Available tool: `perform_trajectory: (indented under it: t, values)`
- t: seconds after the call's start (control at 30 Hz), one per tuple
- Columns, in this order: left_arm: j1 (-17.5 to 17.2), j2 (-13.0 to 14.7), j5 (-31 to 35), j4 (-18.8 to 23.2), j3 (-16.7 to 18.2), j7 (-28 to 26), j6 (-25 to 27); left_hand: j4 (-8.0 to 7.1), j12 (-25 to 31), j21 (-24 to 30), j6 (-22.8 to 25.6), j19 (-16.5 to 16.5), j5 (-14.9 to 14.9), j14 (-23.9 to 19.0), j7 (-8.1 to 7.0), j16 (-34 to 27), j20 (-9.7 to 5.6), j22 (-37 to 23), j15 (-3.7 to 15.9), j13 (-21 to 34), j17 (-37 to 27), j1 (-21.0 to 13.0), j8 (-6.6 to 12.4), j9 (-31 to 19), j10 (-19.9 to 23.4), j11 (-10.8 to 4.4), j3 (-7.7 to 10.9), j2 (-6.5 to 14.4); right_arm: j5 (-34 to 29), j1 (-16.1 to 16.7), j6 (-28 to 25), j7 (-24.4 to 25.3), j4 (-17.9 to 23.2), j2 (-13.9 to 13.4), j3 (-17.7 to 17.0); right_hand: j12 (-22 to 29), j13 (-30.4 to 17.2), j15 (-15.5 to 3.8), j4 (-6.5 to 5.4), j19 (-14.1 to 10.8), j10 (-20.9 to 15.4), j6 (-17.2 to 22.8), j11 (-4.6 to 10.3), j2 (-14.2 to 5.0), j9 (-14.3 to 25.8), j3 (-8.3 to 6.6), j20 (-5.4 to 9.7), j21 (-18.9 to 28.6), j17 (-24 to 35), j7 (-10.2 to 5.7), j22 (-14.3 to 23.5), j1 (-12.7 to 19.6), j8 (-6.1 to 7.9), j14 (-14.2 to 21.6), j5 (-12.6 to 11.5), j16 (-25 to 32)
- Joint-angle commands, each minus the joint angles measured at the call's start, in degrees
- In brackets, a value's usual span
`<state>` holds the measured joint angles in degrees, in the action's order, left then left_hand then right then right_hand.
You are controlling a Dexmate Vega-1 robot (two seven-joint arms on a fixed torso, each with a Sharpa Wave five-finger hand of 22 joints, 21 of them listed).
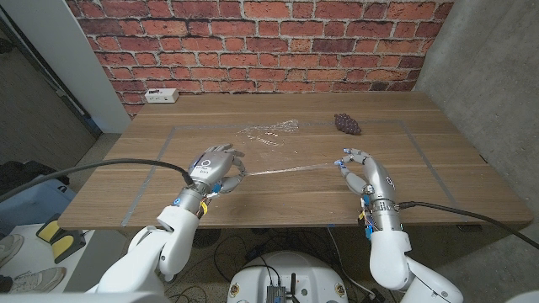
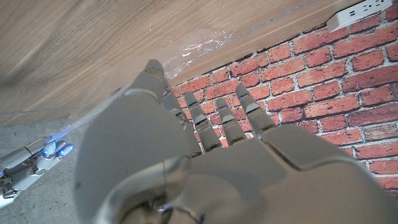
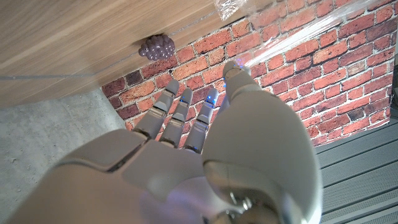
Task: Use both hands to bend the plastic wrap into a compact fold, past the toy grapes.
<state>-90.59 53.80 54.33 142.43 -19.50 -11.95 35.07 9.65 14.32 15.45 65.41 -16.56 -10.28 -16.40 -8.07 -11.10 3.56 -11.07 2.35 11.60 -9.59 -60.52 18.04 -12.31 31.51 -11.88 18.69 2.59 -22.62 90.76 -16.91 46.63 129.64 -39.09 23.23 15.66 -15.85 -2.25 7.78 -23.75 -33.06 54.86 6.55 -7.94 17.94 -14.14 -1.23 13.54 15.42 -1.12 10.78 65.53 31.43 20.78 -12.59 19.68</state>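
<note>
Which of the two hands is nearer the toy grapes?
The right hand: the toy grapes lie on its side of the table, straight beyond it toward the brick wall. The left hand sits across the plastic wrap, farther off.

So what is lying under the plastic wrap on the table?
Through the clear plastic wrap only the bare wooden table shows; nothing else lies beneath it. The toy grapes sit apart, beyond its far right corner. Under the crumpled far part, glare hides the surface.

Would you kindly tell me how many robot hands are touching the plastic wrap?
2: the left hand holds the plastic wrap at its near left edge, the right hand at its near right edge.
</note>
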Motion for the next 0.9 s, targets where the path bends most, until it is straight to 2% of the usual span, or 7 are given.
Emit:
perform_trajectory:
  t: [0.03, 0.2, 0.33, 0.4, 0.57, 0.73, 0.9]
  values:
    - [-3.5, 0.7, -1.5, 2.4, 2.9, -2.1, -3.0, 0.40, -0.1, -0.1, 4.9, 0.3, 0.0, -0.3, 4.02, 0.2, -0.05, -0.2, 6.73, 0.1, -0.2, -0.9, 0.61, -0.1, 0.7, 0.09, 0.17, -0.4, -2.5, 4.0, 2.1, 3.0, 1.2, 1.3, -1.9, -0.2, -0.1, -7.88, 0.00, 0.1, -0.4, 2.0, 0.18, -0.28, 0.0, -0.55, -0.25, 0.2, 0.1, 2.01, 0.1, -0.4, 0.48, 0.6, -0.4, -0.2]
    - [-5.8, 0.6, -2.8, 3.3, 5.0, -3.6, -5.0, 0.47, 0.0, -0.1, 5.2, 0.3, -0.1, -0.3, 4.44, 0.2, -0.07, -0.2, 6.80, 0.1, -0.1, -1.3, 0.52, 0.0, 1.3, 0.07, 0.22, -0.8, -3.8, 5.1, 3.0, 3.6, 1.5, 1.7, -2.4, -0.2, -0.1, -7.93, 0.05, 0.0, -0.6, 2.0, 0.26, -0.24, 0.0, -0.62, -0.25, 0.2, 0.1, 1.92, 0.1, -0.5, 0.52, 0.6, -0.4, -0.3]
    - [-8.1, 0.5, -7.0, 3.8, 8.1, -4.7, -8.8, 0.46, 0.0, -0.2, 5.4, 0.3, -0.2, -0.4, 4.78, 0.2, -0.02, -0.2, 6.80, 0.1, -0.1, -1.5, 0.45, 0.1, 1.7, 0.26, 0.25, -1.0, -4.5, 5.5, 4.3, 3.7, 1.5, 1.7, -2.8, -0.2, -0.1, -7.93, 0.06, 0.0, -0.6, 2.1, 0.26, -0.14, 0.0, -0.64, -0.27, 0.1, 0.0, 1.92, 0.1, -0.5, 0.60, 0.7, -0.4, -0.4]
    - [-8.7, 0.3, -7.4, 3.8, 8.9, -5.1, -9.8, 0.44, 0.0, -0.2, 5.5, 0.3, -0.2, -0.4, 5.34, 0.2, -0.02, -0.2, 6.76, 0.1, -0.1, -1.7, 0.36, 0.1, 1.9, 0.12, 0.30, -1.0, -4.3, 5.5, 5.3, 3.5, 1.4, 1.8, -3.1, -0.2, -0.1, -7.97, 0.07, 0.0, -0.7, 2.0, 0.24, -0.14, 0.0, -0.69, -0.26, 0.1, 0.0, 1.86, 0.1, -0.6, 0.60, 0.7, -0.4, -0.5]
    - [-10.6, -1.0, -6.3, 3.8, 10.3, -7.2, -11.1, 0.39, 0.1, -0.2, 5.5, 0.3, -0.2, -0.4, 5.53, 0.2, 0.06, -0.2, 6.79, 0.1, -0.1, -1.9, 0.18, 0.2, 2.3, 0.18, 0.35, -1.1, -4.4, 5.4, 7.2, 2.8, 1.3, 1.9, -3.7, -0.3, -0.1, -8.10, 0.05, 0.1, -0.7, 2.1, 0.22, -0.21, 0.0, -0.68, -0.17, 0.1, 0.1, 1.93, 0.1, -0.6, 0.64, 0.6, -0.5, -0.5]
    - [-11.3, -2.8, -3.2, 3.6, 10.2, -8.7, -10.8, 0.32, 0.1, -0.2, 5.6, 0.3, -0.3, -0.6, 5.65, 0.2, 0.12, -0.2, 6.98, 0.1, -0.1, -2.0, 0.03, 0.2, 2.8, 0.07, 0.39, -1.1, -4.5, 4.0, 9.1, 1.5, 0.4, 2.0, -3.9, -0.3, -0.1, -8.10, 0.07, 0.1, -0.8, 2.1, 0.33, -0.20, 0.0, -0.70, -0.17, 0.1, 0.1, 1.86, 0.0, -0.7, 0.69, 0.6, -0.5, -0.5]
    - [-10.8, -5.2, 3.3, 3.1, 7.8, -9.0, -7.6, 0.18, 0.1, -0.2, 5.6, 0.2, -0.3, -0.7, 5.79, 0.1, 0.14, -0.2, 7.13, 0.1, -0.2, -2.1, -0.17, 0.3, 3.1, -0.02, 0.39, -1.0, -4.6, 2.1, 10.6, 0.2, -0.7, 2.2, -3.9, -0.4, -0.1, -8.20, 0.09, 0.1, -0.8, 2.1, 0.42, -0.18, 0.0, -0.73, -0.18, 0.1, 0.1, 1.86, 0.0, -0.7, 0.70, 0.7, -0.5, -0.6]
